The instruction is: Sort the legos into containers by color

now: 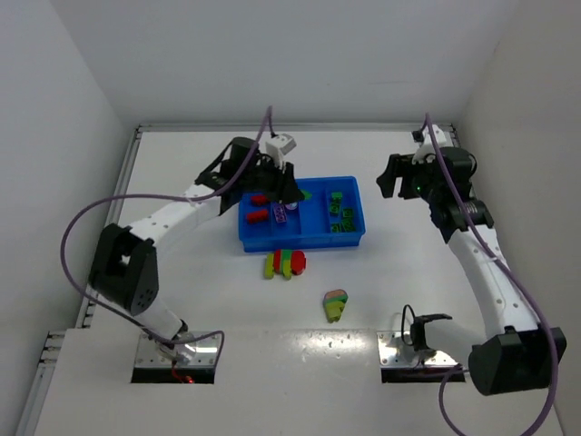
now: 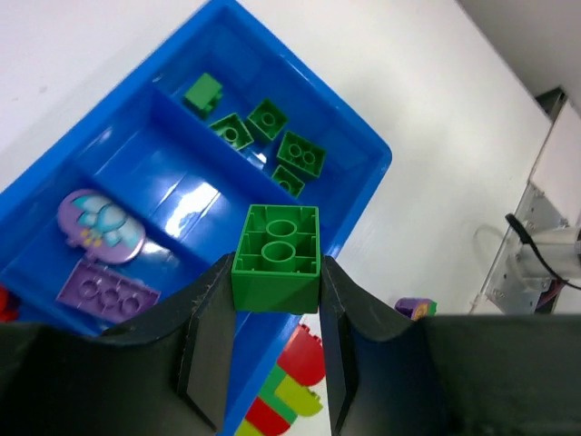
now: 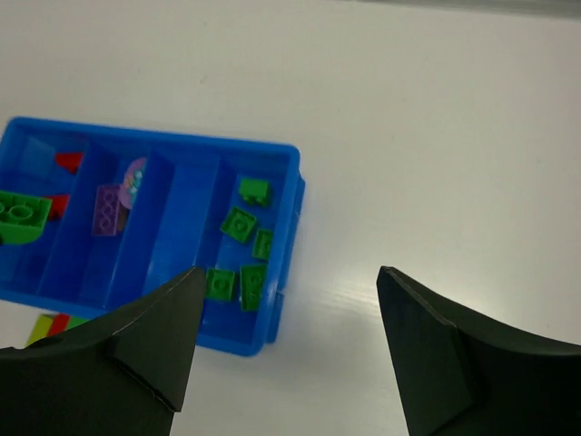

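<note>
- One green brick (image 2: 276, 243) is up in the air, hollow underside facing the wrist camera, pinched on its two sides by the left gripper (image 2: 275, 286). The jaws are closed in only as far as the brick's width.
- It hangs over the middle of the blue tray (image 1: 301, 242), near the purple and empty sections. I can't tell which one lies directly beneath it.
- In the tray, the rightmost compartment holds five green bricks (image 3: 239, 223), lying loose.
- The second compartment from the left has a flat purple plate (image 2: 107, 292) with a lilac round piece (image 2: 100, 225) just beside it.
- The leftmost compartment holds two red bricks (image 1: 258, 216).
- In front of the tray on the table (image 1: 408, 263) sits a red and yellow-green cluster (image 1: 284, 263), close to the tray's near wall.
- A second cluster (image 1: 335, 305) with pink on top lies further towards the arm bases, apart from the first.
- Over on the right, the right gripper (image 3: 289, 300) hangs above the table beside the tray's right end, with its jaws spread wide and nothing between them.
</note>
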Robot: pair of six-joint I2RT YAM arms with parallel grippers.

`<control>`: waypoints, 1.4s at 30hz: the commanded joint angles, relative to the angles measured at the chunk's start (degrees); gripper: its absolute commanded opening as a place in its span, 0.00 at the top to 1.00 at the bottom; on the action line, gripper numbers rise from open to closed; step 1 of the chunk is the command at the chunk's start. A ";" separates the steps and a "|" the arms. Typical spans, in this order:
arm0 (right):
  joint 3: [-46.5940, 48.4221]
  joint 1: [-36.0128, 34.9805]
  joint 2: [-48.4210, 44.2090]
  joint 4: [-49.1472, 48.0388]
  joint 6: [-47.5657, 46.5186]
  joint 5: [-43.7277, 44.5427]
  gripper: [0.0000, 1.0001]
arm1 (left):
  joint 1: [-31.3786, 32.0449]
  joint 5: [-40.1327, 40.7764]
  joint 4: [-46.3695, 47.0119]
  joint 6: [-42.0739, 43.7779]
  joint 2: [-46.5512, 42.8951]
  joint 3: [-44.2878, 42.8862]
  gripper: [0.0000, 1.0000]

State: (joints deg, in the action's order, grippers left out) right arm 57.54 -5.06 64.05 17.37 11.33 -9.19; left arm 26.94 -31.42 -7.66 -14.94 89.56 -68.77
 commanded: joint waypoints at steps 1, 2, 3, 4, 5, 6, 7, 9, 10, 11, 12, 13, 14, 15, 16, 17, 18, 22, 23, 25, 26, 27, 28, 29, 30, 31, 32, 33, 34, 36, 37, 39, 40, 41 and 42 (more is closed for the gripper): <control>-3.48 4.34 -4.19 1.71 -1.84 -4.59 0.23 | 4.25 3.29 -0.25 3.16 6.92 -8.54 0.88; -4.36 5.40 -5.07 0.75 -0.97 -6.00 0.23 | 5.57 3.29 -0.25 3.16 9.12 -10.40 0.88; -5.15 6.46 -5.77 0.22 0.34 -7.49 0.23 | 6.10 3.29 -0.86 3.16 13.67 -12.42 0.87; -6.29 8.47 -6.48 -0.31 0.36 -10.03 0.23 | 6.63 3.29 -1.39 2.55 15.89 -14.53 0.87; -6.30 9.27 -6.48 -0.31 1.05 -10.93 0.23 | 7.68 3.82 -1.39 2.55 17.91 -18.55 0.86; -6.30 9.89 -6.48 -0.31 1.06 -11.46 0.23 | 8.21 5.04 -3.13 2.55 21.67 -20.59 0.86; -6.30 10.94 -6.48 -0.31 1.58 -12.16 0.23 | 8.22 5.57 -3.67 2.55 23.36 -22.44 0.86; -6.30 11.64 -6.48 -0.31 1.59 -12.95 0.23 | 9.53 5.58 -3.68 2.55 26.27 -26.49 0.84; -6.82 11.65 -6.48 -0.31 2.20 -14.09 0.23 | 9.54 6.36 -3.68 2.55 27.67 -27.72 0.83; -6.83 12.17 -6.48 -0.92 2.20 -14.80 0.23 | 9.54 6.37 -4.29 2.55 30.38 -29.99 0.81; -7.35 12.18 -6.48 -0.93 2.20 -15.41 0.23 | 10.06 6.37 -4.29 2.55 31.63 -30.97 0.80; -7.35 12.18 -6.48 -0.93 2.20 -16.11 0.23 | 10.06 6.98 -4.99 2.55 32.69 -31.77 0.76; -7.35 12.18 -6.48 -0.93 2.20 -16.12 0.23 | 10.67 7.68 -5.00 2.55 33.48 -32.30 0.72; -7.35 12.18 -6.48 -0.93 2.20 -16.12 0.23 | 10.68 7.69 -5.00 2.55 34.79 -32.91 0.63; -7.35 12.18 -6.48 -0.93 2.20 -16.64 0.23 | 10.68 7.69 -5.00 2.55 34.81 -32.92 0.58; -7.35 12.18 -6.48 -0.93 1.59 -16.65 0.23 | 10.68 8.30 -5.00 2.55 35.50 -32.92 0.51; -7.35 12.18 -6.48 -0.93 1.59 -17.52 0.23 | 10.68 8.30 -5.00 2.55 35.51 -33.53 0.46; -7.35 12.18 -6.48 -0.32 -0.78 -20.16 0.23 | 10.68 8.83 -5.52 3.07 35.25 -33.53 0.32; -7.35 12.18 -5.87 -0.31 -0.79 -20.95 0.23 | 10.68 8.83 -5.52 3.07 34.72 -33.53 0.32; -7.35 12.18 -5.87 0.38 -1.66 -22.62 0.23 | 10.68 8.13 -5.52 3.60 33.06 -33.53 0.31; -7.35 12.18 -5.35 0.39 -2.27 -24.19 0.23 | 10.68 8.13 -5.52 3.60 31.92 -32.84 0.31; -6.74 12.18 -4.56 2.39 -2.80 -24.90 0.23 | 10.68 8.13 -5.52 3.60 28.86 -31.61 0.31; -6.74 11.31 -4.03 3.72 -3.50 -24.91 0.23 | 10.68 8.65 -5.52 3.08 26.65 -30.64 0.31; -5.95 11.30 -3.50 5.29 -6.03 -26.82 0.25 | 10.68 10.31 -5.52 3.07 24.28 -29.41 0.31; -5.34 9.73 -2.97 8.36 -7.28 -27.45 0.27 | 10.07 11.20 -5.52 3.07 18.87 -26.62 0.31; -5.33 8.76 -2.36 9.95 -8.59 -27.46 0.28 | 9.11 11.99 -5.00 3.07 15.85 -24.85 0.31; -5.33 7.53 -2.35 11.45 -10.44 -28.68 0.28 | 8.31 13.39 -4.21 3.07 12.95 -23.00 0.31; -5.33 5.95 -2.35 13.03 -15.33 -28.69 0.28 | 7.35 13.40 -3.68 3.07 9.96 -20.90 0.31; -5.85 2.20 -2.35 16.53 -18.42 -29.39 0.28 | 6.21 13.40 -3.68 2.55 4.54 -17.22 0.30; -5.86 -1.78 -2.35 20.32 -28.84 -29.39 0.27 | 1.47 9.13 -3.68 2.55 -0.15 -14.21 0.28; -4.55 -4.67 -2.35 25.13 -33.26 -29.39 0.26 | -0.38 6.31 -5.33 3.59 -2.00 -13.24 0.26; -2.71 -6.45 0.44 30.25 -44.92 -30.09 0.26 | -5.56 -1.58 -11.39 7.02 -5.88 -12.00 0.26; -0.43 -7.76 1.85 35.75 -48.91 -31.05 0.26 | -7.23 -4.50 -13.33 8.16 -6.93 -12.00 0.26; 0.72 -8.29 3.26 38.51 -52.95 -31.06 0.26 | -10.21 -9.31 -17.87 10.96 -8.59 -11.30 0.26; 1.78 -8.30 4.75 41.06 -57.00 -31.59 0.26 | -11.46 -10.93 -19.66 11.85 -9.48 -11.30 0.26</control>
State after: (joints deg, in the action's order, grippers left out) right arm 54.65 -12.64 65.80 47.07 -26.17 -37.82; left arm 18.28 -30.94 -17.06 -8.32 80.88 -82.81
